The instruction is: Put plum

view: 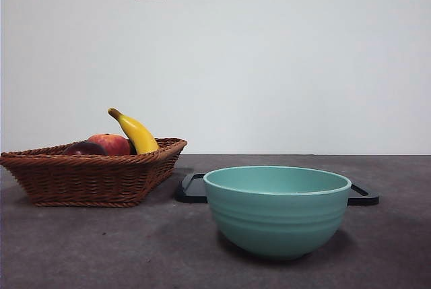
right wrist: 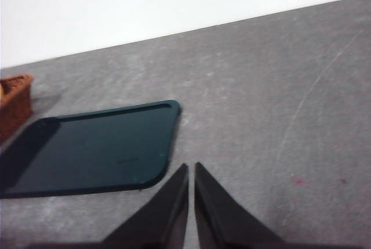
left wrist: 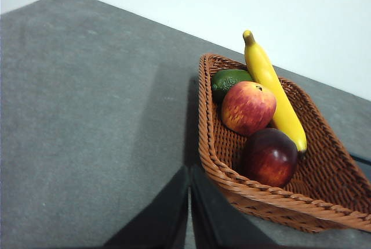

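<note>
The plum, dark maroon and glossy, lies in the wicker basket near its front rim; in the front view only its top shows over the basket wall. My left gripper hangs above the table just outside the basket's rim, jaws shut and holding nothing. My right gripper is also shut and bare, above the table by a dark tray. Neither arm shows in the front view.
The basket also holds a red-orange peach, a yellow banana and a green fruit. A teal bowl stands at front centre, with the black tray behind it.
</note>
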Controlling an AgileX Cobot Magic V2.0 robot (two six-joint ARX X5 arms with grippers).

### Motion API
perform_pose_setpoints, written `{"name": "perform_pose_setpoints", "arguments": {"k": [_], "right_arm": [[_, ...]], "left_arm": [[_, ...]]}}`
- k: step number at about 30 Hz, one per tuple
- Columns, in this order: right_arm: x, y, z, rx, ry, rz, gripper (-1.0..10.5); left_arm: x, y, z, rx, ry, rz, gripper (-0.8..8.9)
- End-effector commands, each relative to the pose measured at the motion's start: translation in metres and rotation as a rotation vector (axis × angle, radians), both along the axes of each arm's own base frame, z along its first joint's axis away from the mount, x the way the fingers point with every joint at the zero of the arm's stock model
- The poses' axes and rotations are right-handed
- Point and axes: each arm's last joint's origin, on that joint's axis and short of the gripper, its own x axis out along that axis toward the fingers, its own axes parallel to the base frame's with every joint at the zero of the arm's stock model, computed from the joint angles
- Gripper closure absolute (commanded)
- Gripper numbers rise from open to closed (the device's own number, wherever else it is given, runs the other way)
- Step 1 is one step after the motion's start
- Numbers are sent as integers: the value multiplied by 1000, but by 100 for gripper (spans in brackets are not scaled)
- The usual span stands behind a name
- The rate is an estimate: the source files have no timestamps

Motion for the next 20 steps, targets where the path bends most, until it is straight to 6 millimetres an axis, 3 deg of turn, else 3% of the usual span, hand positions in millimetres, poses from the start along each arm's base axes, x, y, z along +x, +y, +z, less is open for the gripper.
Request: {"name": "perform_pose_setpoints", "arguments": {"k": [1,8,14,20], "right_arm": [[-2,0,10,59,-23,-8,939],[-10,0,46,58,-112,-5,939],[-14,1,84,44,-93,14,939],[-9,3,124,-5,-16,112,939]], "left_arm": [[-2,0,9,-57,-15,9,805],[-7,-1,32,-96,0,-15,805],[-8,-2,70,-94,-11,-55,805],[1,-5,108,-18,101,-191,805]]}}
